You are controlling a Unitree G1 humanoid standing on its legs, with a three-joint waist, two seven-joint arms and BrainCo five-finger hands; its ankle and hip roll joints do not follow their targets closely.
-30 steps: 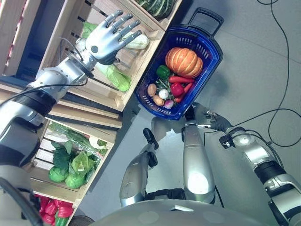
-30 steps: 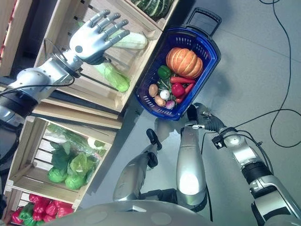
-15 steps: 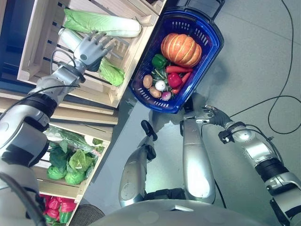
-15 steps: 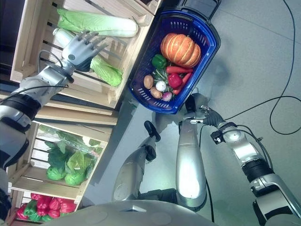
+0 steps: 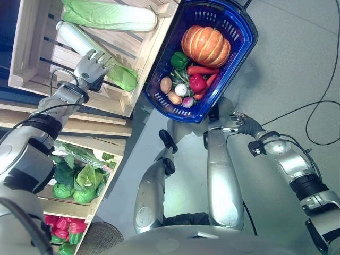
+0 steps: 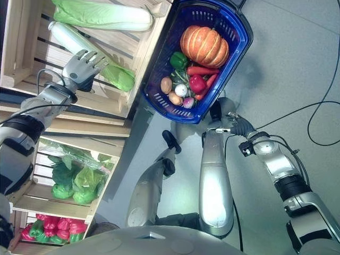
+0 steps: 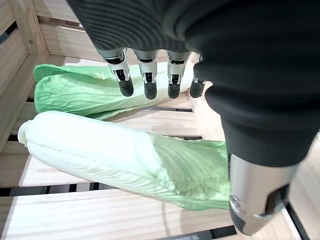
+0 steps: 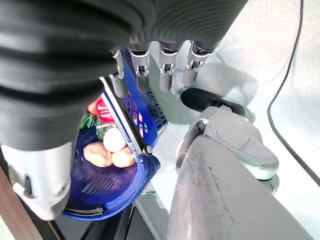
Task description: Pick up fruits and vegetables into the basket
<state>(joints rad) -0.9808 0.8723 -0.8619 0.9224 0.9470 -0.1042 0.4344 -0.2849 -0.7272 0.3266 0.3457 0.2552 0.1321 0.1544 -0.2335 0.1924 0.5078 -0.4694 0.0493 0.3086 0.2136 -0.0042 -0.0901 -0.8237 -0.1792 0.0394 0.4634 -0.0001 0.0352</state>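
My left hand (image 5: 91,67) is open inside the upper wooden crate (image 5: 32,64), fingers straight, just over a long pale napa cabbage (image 5: 70,37). In the left wrist view its fingers (image 7: 148,80) hang above that cabbage (image 7: 125,160), apart from it. A second cabbage (image 5: 109,16) lies along the crate's far side. The blue basket (image 5: 241,45) stands on the floor with a pumpkin (image 5: 205,45), peppers (image 5: 197,83), potatoes (image 5: 167,85) and an onion in it. My right hand (image 5: 243,125) is open by the basket's near rim (image 8: 127,127).
Below the crate, a lower shelf holds bagged lettuce (image 5: 79,178), and under that lie red and green peppers (image 5: 59,234). A wicker basket (image 5: 102,237) sits at the bottom edge. Grey floor spreads out to the right of the blue basket.
My left hand has dropped from above the crate down into it, close over the long cabbage. The camera has shifted too. The right hand has stayed by the basket.
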